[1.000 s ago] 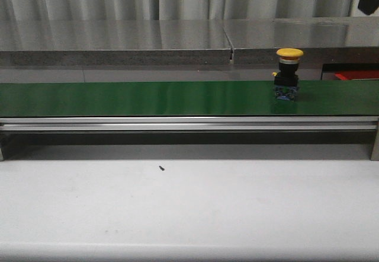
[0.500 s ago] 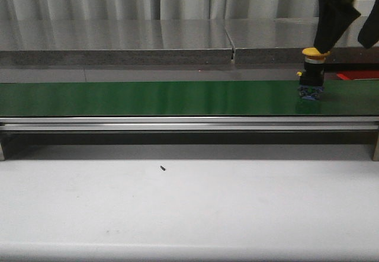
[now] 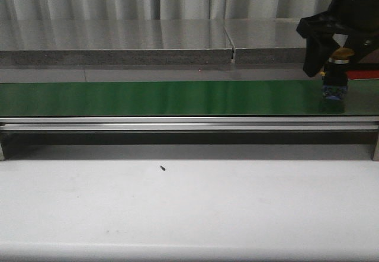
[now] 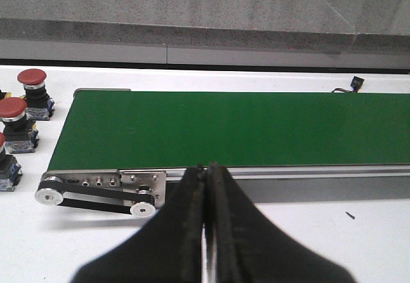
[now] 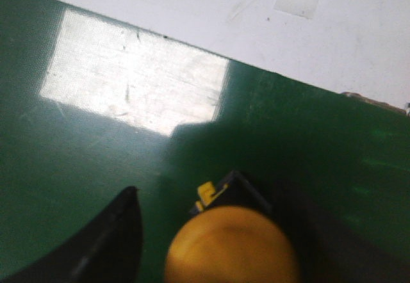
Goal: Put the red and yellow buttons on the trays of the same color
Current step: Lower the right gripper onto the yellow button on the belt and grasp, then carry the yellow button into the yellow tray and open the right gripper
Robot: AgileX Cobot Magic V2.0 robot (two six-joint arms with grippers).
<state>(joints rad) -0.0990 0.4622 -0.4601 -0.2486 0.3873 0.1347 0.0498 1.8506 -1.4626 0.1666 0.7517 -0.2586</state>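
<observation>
Step in hand, by judgement: the pick of the yellow button (image 3: 335, 72) off the belt (image 3: 172, 98), ahead of carrying it to a tray of the same colour. Button upright on the green belt, close to its right end in the front view, blue base down, yellow cap up. Right gripper (image 3: 333, 44) low over it, jaws spread, one dark finger (image 3: 312, 47) beside the cap on its left flank, the cap sitting between the fingers and not yet pinched. Same story in the right wrist view: yellow cap (image 5: 232, 246) centred low, one finger (image 5: 102, 241) off to the side with green belt showing between finger and cap, the other finger a dark blur at the cap's right.

Left gripper (image 4: 205, 187) parked over the counter's near side, jaws pressed together on nothing, facing the belt's left end. Three red buttons (image 4: 25, 107) standing on the white counter just off that left end, apart from the belt.

Next move, likely: settle a little lower so the fingers bracket the black neck or the cap's rim, close squarely, then lift straight up. Risk if closed too high: a slip off the rounded cap, or a tipped button. Yellow tray not in view; only a sliver of red (image 3: 361, 75) past the belt's far right edge, too hidden to name.
</observation>
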